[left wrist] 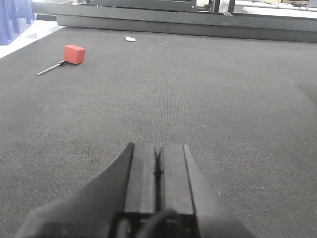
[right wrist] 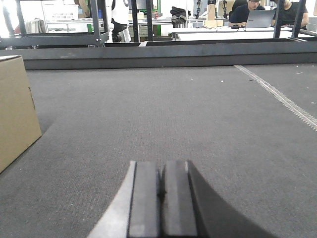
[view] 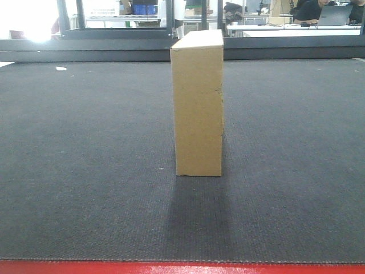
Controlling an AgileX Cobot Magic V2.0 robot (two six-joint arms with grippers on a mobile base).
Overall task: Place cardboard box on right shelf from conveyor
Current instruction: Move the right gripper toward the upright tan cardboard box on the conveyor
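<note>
Standing narrow on the conveyor (view: pixel 85 171), the cardboard box (view: pixel 198 103) could topple if the left hand (left wrist: pixel 157 148) or right hand (right wrist: pixel 162 166), both pinched together, nudges it.

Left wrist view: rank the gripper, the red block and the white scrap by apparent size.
1. left gripper, largest, though it sits nearest the camera.
2. red block.
3. white scrap, smallest and farthest away, so true sizes stay unsure.
</note>
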